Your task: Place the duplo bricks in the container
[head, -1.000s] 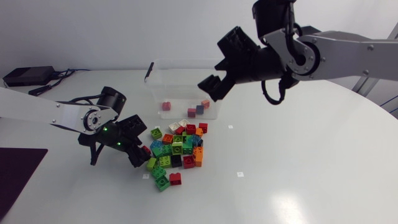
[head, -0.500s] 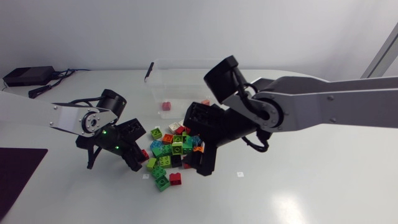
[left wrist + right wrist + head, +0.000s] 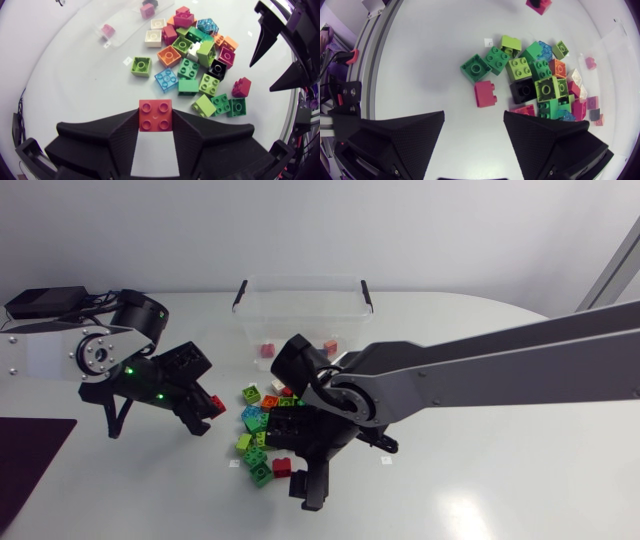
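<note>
A pile of duplo bricks (image 3: 270, 425) in green, red, orange, blue and black lies in front of the clear container (image 3: 300, 282), which holds a few bricks. Left of the pile, my left gripper (image 3: 207, 410) is shut on a red brick (image 3: 155, 115), lifted off the table. My right gripper (image 3: 306, 484) hangs at the near side of the pile, open. Ahead of its fingers (image 3: 410, 135) lies a single red brick (image 3: 485, 93) beside green bricks (image 3: 475, 68). The left wrist view shows the pile (image 3: 200, 70) ahead and my right gripper's fingertips (image 3: 267, 37) to the right of it.
The container's black lid clips (image 3: 240, 292) stand at its two ends. A small white marker (image 3: 386, 461) lies on the table right of the pile. Black boxes and cables (image 3: 45, 300) sit at the far left. A dark mat (image 3: 25, 450) covers the near left corner.
My left gripper shut on the red brick and lifted it up and to the left. My right arm swung from above the container down to the pile's near side.
</note>
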Motion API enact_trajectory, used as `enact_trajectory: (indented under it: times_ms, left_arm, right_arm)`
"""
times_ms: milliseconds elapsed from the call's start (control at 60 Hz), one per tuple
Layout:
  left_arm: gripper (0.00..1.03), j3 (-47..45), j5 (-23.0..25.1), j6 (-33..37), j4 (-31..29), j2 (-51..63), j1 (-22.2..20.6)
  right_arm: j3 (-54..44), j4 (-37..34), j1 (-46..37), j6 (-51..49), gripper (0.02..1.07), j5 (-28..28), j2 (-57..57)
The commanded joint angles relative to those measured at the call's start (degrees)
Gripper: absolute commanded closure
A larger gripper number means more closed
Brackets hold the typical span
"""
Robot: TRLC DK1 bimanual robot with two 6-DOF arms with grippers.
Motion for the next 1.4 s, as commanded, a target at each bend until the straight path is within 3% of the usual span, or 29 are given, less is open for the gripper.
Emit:
enact_trajectory:
  times_ms: [0,133,250,500,583,700,733,1050,1383]
  left_arm:
    - [0.77,2.7,0.6,0.0,-1.0,-2.1,0.6]
    - [0.77,5.5,2.6,-1.1,-1.5,-3.3,1.2]
    - [0.77,8.8,5.6,-2.5,-1.5,-3.8,2.0]
    - [0.77,15.9,8.6,-5.5,-0.6,-2.0,3.2]
    - [0.77,18.4,9.5,-6.9,0.5,-0.6,3.1]
    - [0.77,22.4,9.9,-8.4,1.3,2.9,2.4]
    - [0.77,23.8,10.0,-9.5,2.4,4.3,2.1]
    - [0.77,31.9,10.2,-14.2,7.9,13.4,-1.1]
    - [0.77,43.3,10.0,-16.5,8.2,23.7,-3.9]
  right_arm:
    - [2.0,-1.4,1.1,-1.0,0.25,1.2,2.6]
    - [4.8,-2.9,2.1,-1.7,0.25,3.1,6.1]
    - [7.8,-3.9,2.6,-2.0,0.39,3.6,8.7]
    - [12.2,-6.6,2.7,-3.5,0.41,3.7,13.4]
    - [12.7,-6.8,2.7,-3.7,0.50,3.5,14.4]
    - [12.8,-6.7,2.2,-3.6,0.70,2.6,15.1]
    - [12.5,-6.5,2.0,-3.6,0.82,2.4,15.0]
    - [8.5,-7.1,-1.7,-3.5,0.83,1.3,6.8]
    - [7.1,-7.3,-8.1,-3.0,0.83,-0.2,-1.6]
